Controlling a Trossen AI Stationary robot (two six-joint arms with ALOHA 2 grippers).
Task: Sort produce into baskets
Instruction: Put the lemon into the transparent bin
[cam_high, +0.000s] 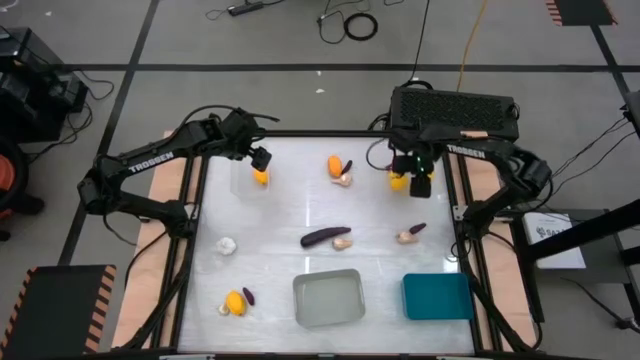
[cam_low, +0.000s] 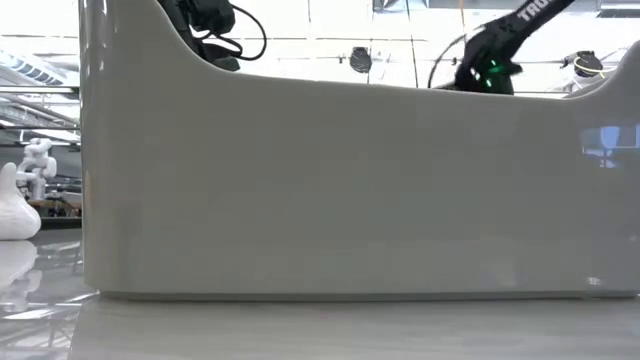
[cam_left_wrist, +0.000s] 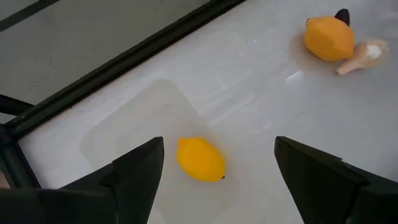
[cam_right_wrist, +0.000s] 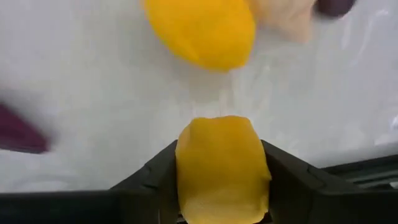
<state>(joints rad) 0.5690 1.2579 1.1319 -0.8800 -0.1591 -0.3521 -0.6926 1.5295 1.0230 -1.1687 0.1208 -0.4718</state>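
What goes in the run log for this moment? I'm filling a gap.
right gripper: shut on yellow lemon piece, far right of table | left gripper: open above clear bin holding one lemon

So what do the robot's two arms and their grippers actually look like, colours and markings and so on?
Both arms are dark, almost black, jointed links with white TROSSEN lettering along the upper link. Black cables loop beside the left arm and the right arm. The left gripper has two broad, dark, wedge-shaped fingers. The right gripper is equally dark, with a small green light glowing near its wrist.
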